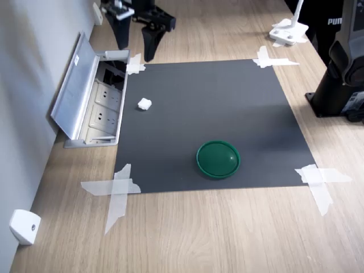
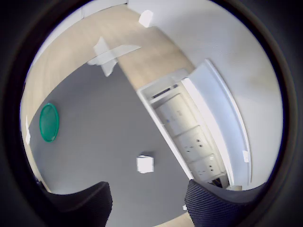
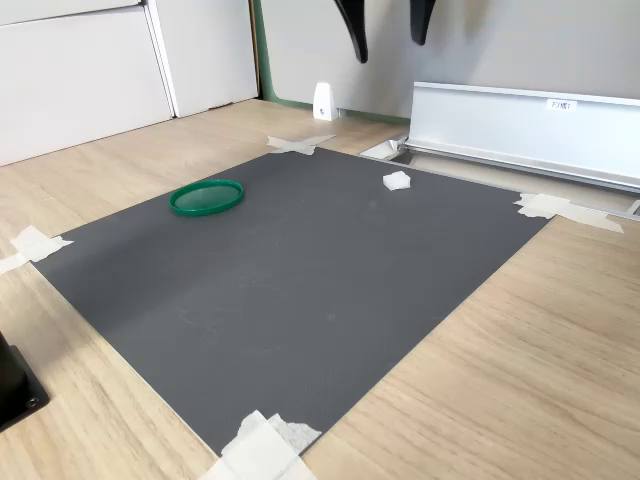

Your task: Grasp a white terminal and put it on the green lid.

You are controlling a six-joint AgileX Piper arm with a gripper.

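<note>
The white terminal (image 1: pixel 144 103) (image 2: pixel 145 164) (image 3: pixel 397 180) lies alone on the dark mat (image 1: pixel 216 108), close to the mat edge by the socket box. The green lid (image 1: pixel 218 158) (image 2: pixel 49 122) (image 3: pixel 207 196) rests flat on the mat, well apart from the terminal. My gripper (image 1: pixel 135 33) (image 2: pixel 147 204) (image 3: pixel 386 28) hangs high in the air, open, with nothing between its black fingers (image 1: pixel 149 38). In the first exterior view it hovers over the mat's far left corner, beyond the terminal.
An open silver socket box (image 1: pixel 94 99) with a raised flap runs along the mat's left edge in the first exterior view. White tape strips (image 1: pixel 116 190) hold the mat corners. A white wedge piece (image 1: pixel 24 226) sits by the wall, and a black stand (image 1: pixel 341 74) at the right.
</note>
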